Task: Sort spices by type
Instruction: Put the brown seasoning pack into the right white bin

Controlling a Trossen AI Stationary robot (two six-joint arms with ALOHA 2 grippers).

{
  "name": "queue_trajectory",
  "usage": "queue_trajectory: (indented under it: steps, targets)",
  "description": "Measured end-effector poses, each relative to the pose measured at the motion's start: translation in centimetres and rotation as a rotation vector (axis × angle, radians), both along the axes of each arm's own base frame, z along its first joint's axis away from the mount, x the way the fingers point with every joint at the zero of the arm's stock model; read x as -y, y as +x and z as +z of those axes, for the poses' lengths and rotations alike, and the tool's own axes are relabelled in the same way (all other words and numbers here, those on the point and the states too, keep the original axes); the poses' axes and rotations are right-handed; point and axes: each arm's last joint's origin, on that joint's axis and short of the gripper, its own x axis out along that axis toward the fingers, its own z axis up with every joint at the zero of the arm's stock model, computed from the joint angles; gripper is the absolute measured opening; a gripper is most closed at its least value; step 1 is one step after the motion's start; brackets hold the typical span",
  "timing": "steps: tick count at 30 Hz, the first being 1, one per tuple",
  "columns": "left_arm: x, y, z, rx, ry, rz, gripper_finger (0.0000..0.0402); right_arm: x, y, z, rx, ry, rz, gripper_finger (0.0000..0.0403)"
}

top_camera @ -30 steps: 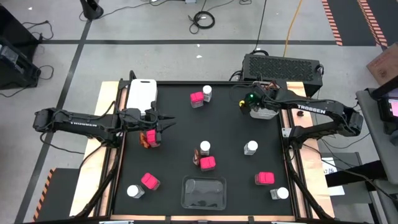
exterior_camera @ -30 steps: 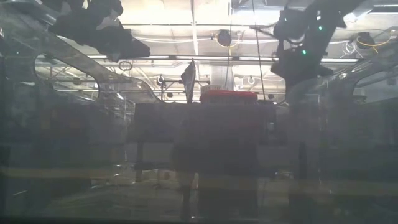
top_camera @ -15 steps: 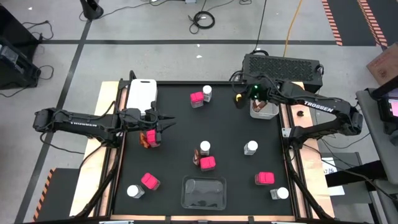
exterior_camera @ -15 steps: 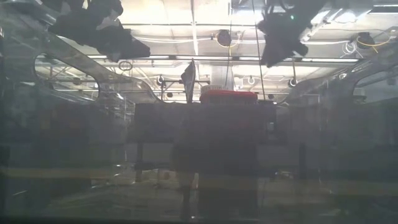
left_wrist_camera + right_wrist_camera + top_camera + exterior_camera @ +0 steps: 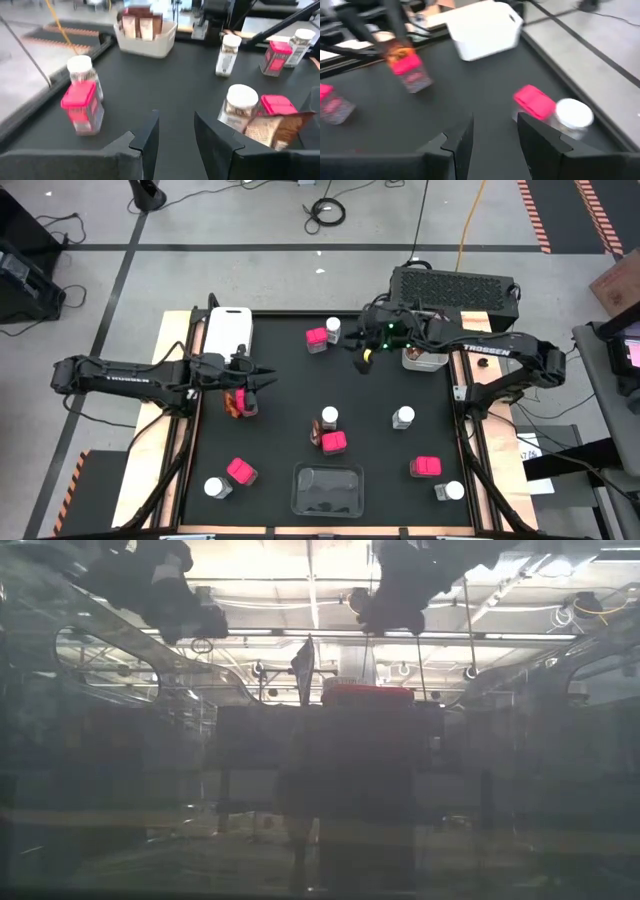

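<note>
Spices lay scattered over the black table, pink-topped boxes and white-lidded jars mixed in pairs. On the left, the left hand hovered just above a pink box paired with an orange packet, fingers parted a little and empty in its wrist view; a good grasp would mean dropping straight over 1 item only. Further right, the right hand reached out from the white tub toward the pink box and jar at the far edge, fingers part open, holding nothing.
</note>
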Motion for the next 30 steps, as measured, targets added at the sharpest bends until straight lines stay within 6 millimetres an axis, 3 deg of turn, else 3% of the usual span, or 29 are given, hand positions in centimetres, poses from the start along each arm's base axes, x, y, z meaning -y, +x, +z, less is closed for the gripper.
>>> queue_trajectory:
  steps: [6,16,23,30]
  targets:
    - [0.2,-0.9,0.4,0.013,-0.055,0.014,0.0128,-2.0,2.2,0.1,-0.014,0.040,0.100,0.0148]
    - [0.9,-0.2,0.2,0.014,-0.044,-0.010,0.0128,-5.7,6.9,2.2,-0.177,0.161,0.168,0.0114]
    - [0.9,0.0,0.0,-0.001,-0.040,-0.010,0.0128,-8.5,9.3,1.3,-0.330,0.307,0.136,0.0107]
    - [0.9,0.1,-0.1,-0.010,0.000,-0.026,0.0128,-10.2,10.4,-0.1,-0.455,0.467,0.005,0.0107]
